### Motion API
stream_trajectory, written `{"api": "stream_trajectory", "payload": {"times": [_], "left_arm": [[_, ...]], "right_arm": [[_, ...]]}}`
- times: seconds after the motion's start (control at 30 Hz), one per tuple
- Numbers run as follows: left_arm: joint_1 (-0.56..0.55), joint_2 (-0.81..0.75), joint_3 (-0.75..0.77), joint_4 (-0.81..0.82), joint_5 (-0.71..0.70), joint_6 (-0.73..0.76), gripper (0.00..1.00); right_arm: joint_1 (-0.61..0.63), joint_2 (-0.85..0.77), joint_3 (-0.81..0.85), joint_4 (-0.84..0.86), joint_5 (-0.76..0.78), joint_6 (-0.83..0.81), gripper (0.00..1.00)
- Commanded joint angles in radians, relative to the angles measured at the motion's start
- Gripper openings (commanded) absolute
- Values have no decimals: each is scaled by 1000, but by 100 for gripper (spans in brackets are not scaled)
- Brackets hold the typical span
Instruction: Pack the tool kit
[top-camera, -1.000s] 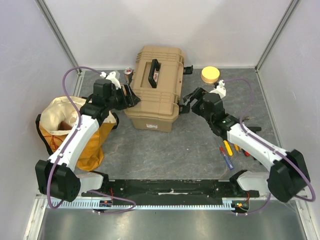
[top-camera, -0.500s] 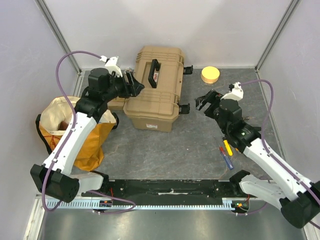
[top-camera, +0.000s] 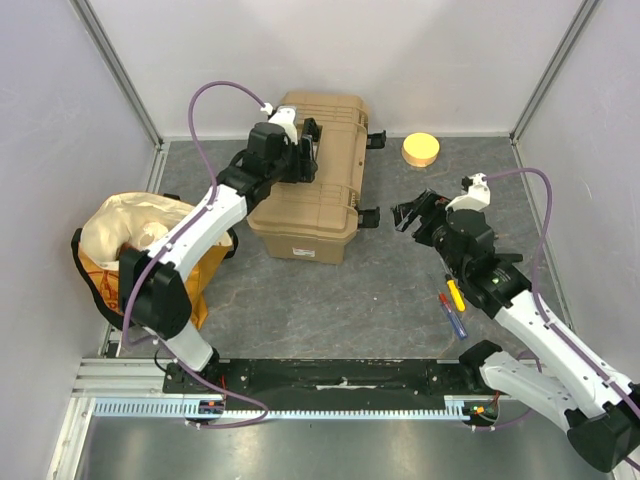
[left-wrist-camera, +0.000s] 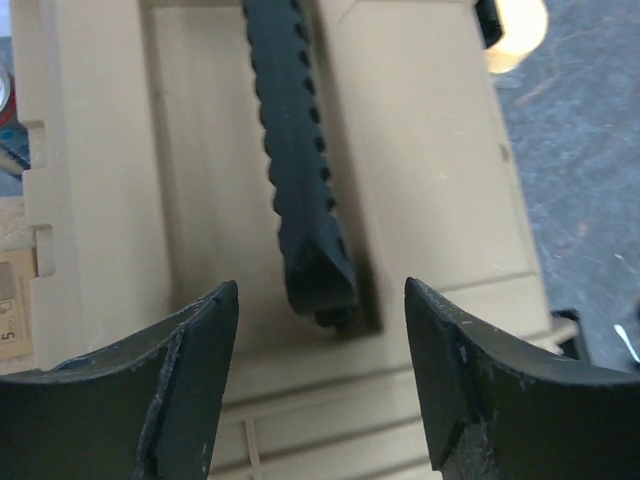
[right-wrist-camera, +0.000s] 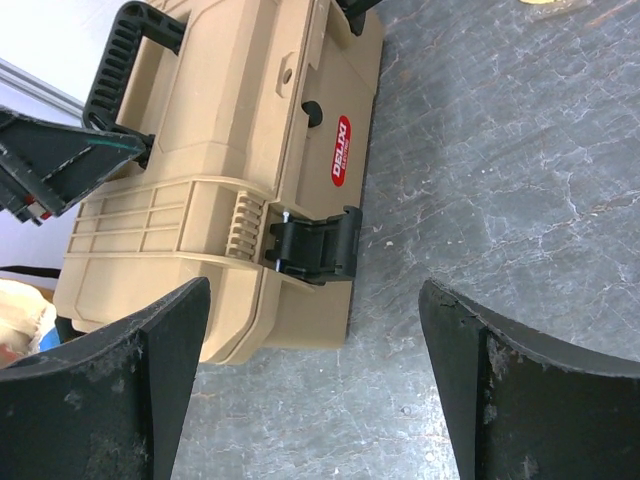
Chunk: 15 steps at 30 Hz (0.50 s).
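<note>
With left claw (left-wrist-camera: 320, 300) wide open over the black handle (left-wrist-camera: 295, 150) and right claw (right-wrist-camera: 315, 290) wide too, could pinch crooked and tip the toolbox (top-camera: 310, 215).

We see a yellow-cream cloth bag (top-camera: 112, 226) slumped at the left of the grey table (top-camera: 330, 295) (its mouth gaping open), and a round yellow disc (top-camera: 421, 150) far back on the right.

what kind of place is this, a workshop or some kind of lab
Most likely a robot lab test cell, not a workshop: plain white walls on aluminium posts enclose a small grey table, a left arm and a right arm are bolted to a rail, and a tan toolbox is set out.
</note>
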Motion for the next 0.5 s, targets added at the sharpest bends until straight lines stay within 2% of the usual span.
{"api": "stream_trajectory", "payload": {"times": [0.0, 0.27, 0.3, 0.33, 0.37, 0.47], "left_arm": [[-7, 43, 63, 79, -96, 10, 70], [-18, 95, 86, 114, -100, 6, 33], [-17, 100, 92, 110, -93, 7, 23], [-18, 101, 106, 97, -84, 7, 8], [-20, 100, 119, 77, -81, 0, 2], [-17, 78, 199, 27, -96, -49, 2]], "right_arm": [[-2, 25, -3, 17, -28, -15, 92], [-2, 80, 6, 37, -58, -15, 92], [-2, 94, 10, 40, -59, -20, 92], [-5, 105, 18, 39, -62, -23, 92], [-2, 112, 24, 37, -68, -27, 92], [-2, 122, 27, 40, -67, -32, 93]]}}
